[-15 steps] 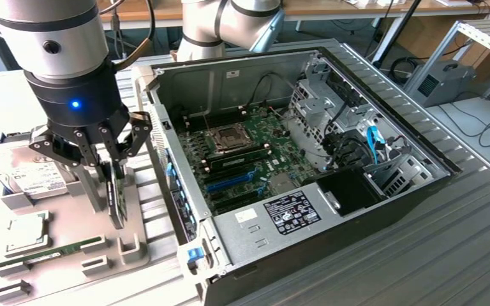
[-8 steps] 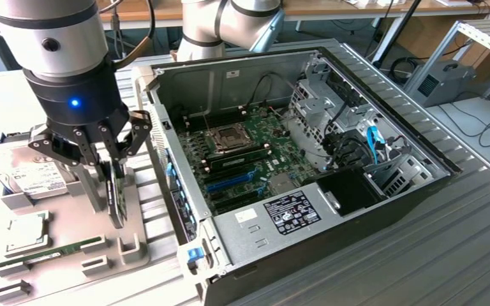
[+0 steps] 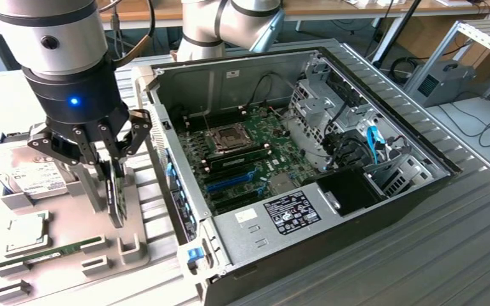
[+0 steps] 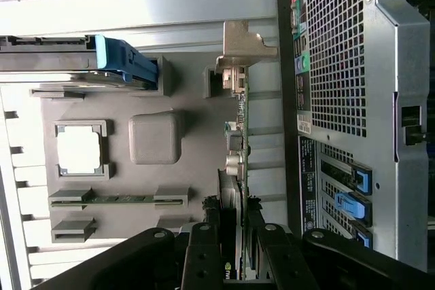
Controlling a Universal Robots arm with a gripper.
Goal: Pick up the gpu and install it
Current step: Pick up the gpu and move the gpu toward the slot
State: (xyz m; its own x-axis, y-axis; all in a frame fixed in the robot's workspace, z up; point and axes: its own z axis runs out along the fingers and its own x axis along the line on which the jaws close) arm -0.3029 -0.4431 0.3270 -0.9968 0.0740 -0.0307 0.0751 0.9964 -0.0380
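Observation:
The gpu [image 3: 115,194] is a thin dark card standing on edge over the grey holder tray [image 3: 134,248], at the exterior view's left beside the open computer case [image 3: 313,210]. My gripper [image 3: 109,167] comes down from above and is shut on the card's upper edge. In the wrist view the gpu [image 4: 236,140] runs edge-on from its metal bracket [image 4: 239,49] back to my gripper [image 4: 234,249], a black finger on each face. Whether its lower edge still rests in the tray slot, I cannot tell. The motherboard [image 3: 245,153] with blue slots [image 3: 228,183] lies inside the case.
The tray [image 4: 190,100] also holds a hard drive [image 3: 32,175], a processor [image 3: 25,233] and a green memory stick [image 3: 49,250]. The case's perforated rear wall [image 4: 353,66] rises close beside the card. A second arm [image 3: 228,19] stands behind the case.

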